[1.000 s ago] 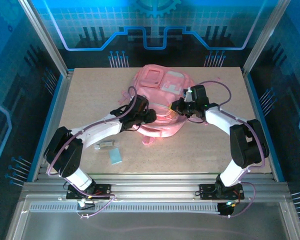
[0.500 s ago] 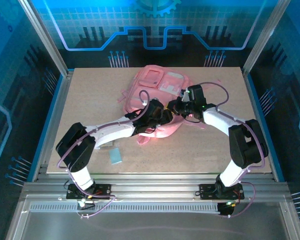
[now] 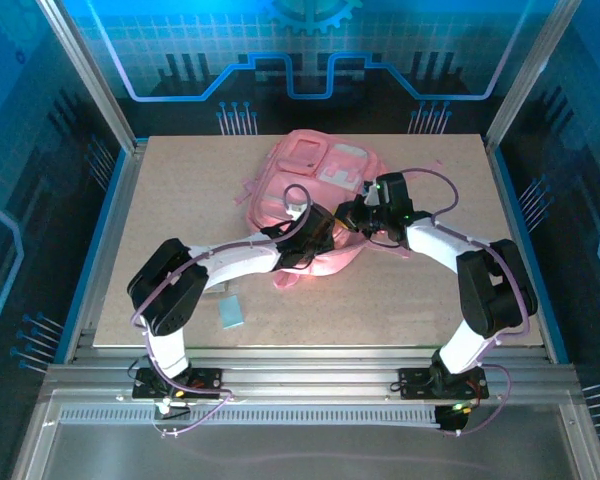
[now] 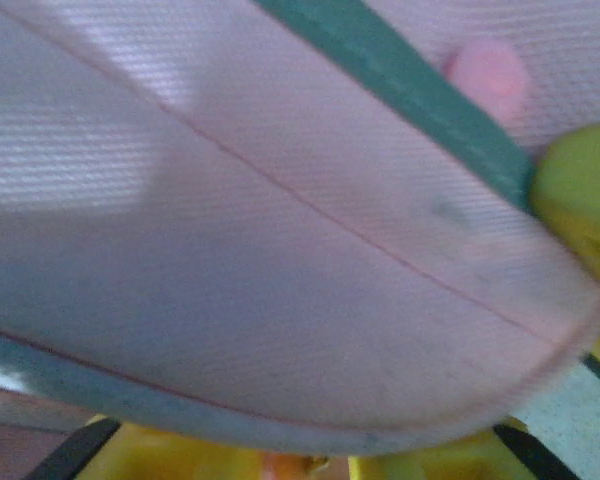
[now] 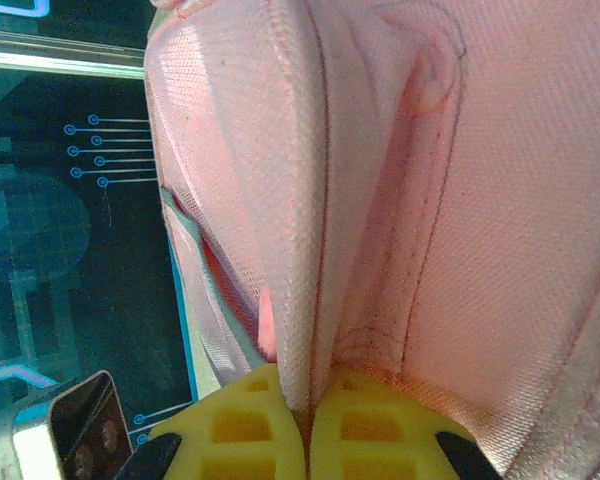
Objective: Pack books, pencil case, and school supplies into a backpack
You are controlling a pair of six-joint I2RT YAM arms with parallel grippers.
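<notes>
Top external view has the pink backpack [image 3: 315, 195] lying on the table [image 3: 180, 200] with both arms reaching in to its near edge. The left gripper [image 3: 323, 232] is pressed against the fabric, and the right gripper [image 3: 352, 215] is just beside it to the right, also on the bag. From the right wrist, the right gripper [image 5: 303, 398] has its yellow pads [image 5: 240, 428] pressed together with no gap, pinching a raised fold of the backpack [image 5: 500, 200] that runs up from between the fingertips. From the left wrist, a blurred flap of the backpack [image 4: 280, 250] lies across the left fingers' yellow pads [image 4: 180, 465]; I cannot tell how far apart they stand or whether they grip it. A pale blue rectangle [image 3: 231, 312] lies on the table well behind the left fingers, near that arm's base.
</notes>
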